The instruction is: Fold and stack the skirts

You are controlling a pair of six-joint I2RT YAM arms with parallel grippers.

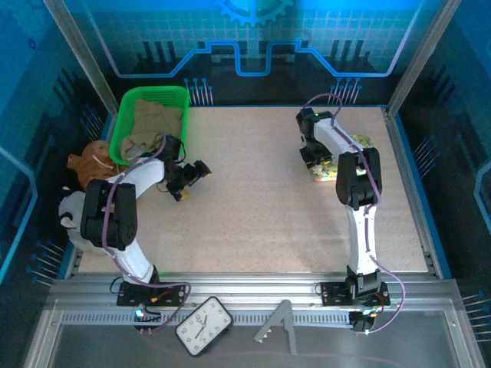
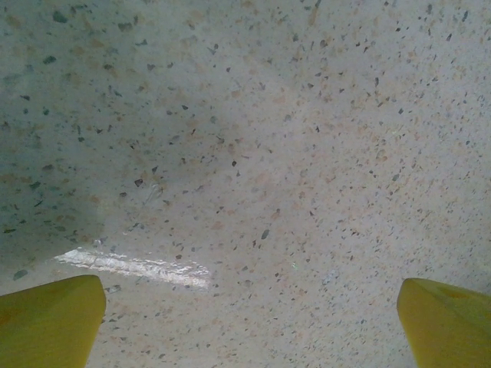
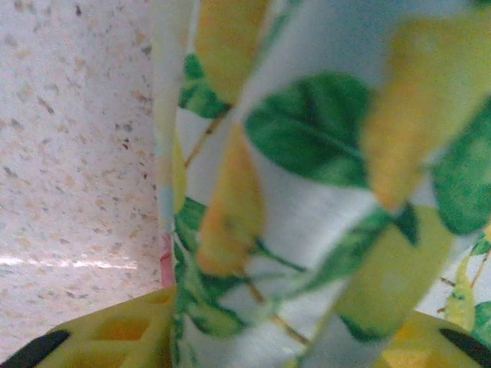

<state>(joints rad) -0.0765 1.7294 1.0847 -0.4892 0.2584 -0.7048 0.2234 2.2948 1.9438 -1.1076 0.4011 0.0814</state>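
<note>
1. far left, past the table edge: brown plush toy (image 1: 86, 159), just beside the green basket (image 1: 120, 126).
2. inside the basket: olive-khaki skirt (image 1: 153, 123), crumpled.
3. right of the basket: left gripper (image 1: 193, 181), released, yellow fingertips (image 2: 50, 322) wide apart above the bare speckled table (image 1: 253, 222).
4. far right: right gripper (image 1: 321, 165) grasping the yellow-green floral skirt (image 3: 307, 192), cloth bunched between its fingers, raised off the tabletop.

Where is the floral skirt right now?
In the overhead view, the floral skirt is at the far right of the table, under the right gripper, across from the green basket.
</note>
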